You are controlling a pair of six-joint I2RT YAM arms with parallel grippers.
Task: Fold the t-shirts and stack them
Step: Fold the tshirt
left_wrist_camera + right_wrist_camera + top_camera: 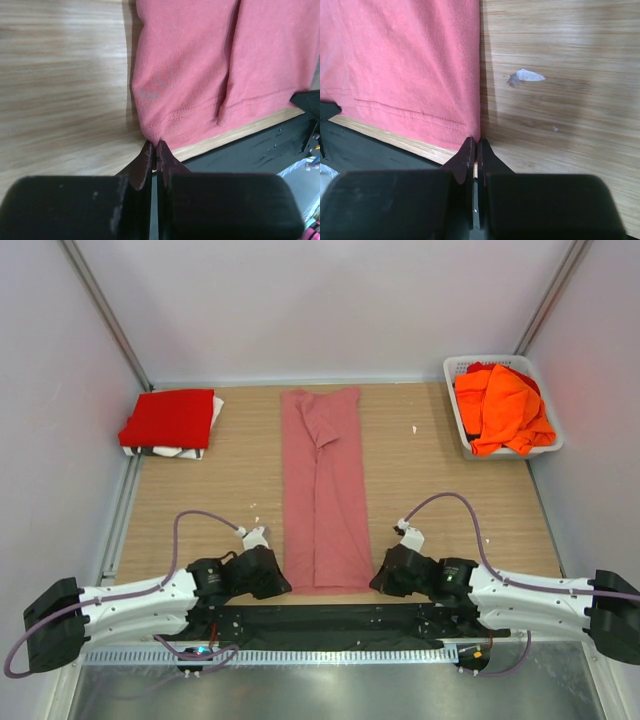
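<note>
Pink t-shirt [325, 495] corners pinched in jaws

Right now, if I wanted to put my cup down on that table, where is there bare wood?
Bare wood lies either side of the pink t-shirt: left, nearer than the red t-shirt; right, nearer than the white basket of orange t-shirts. The near edge is crowded: the jaws of the left arm and right arm pinch its hem corners there.
</note>
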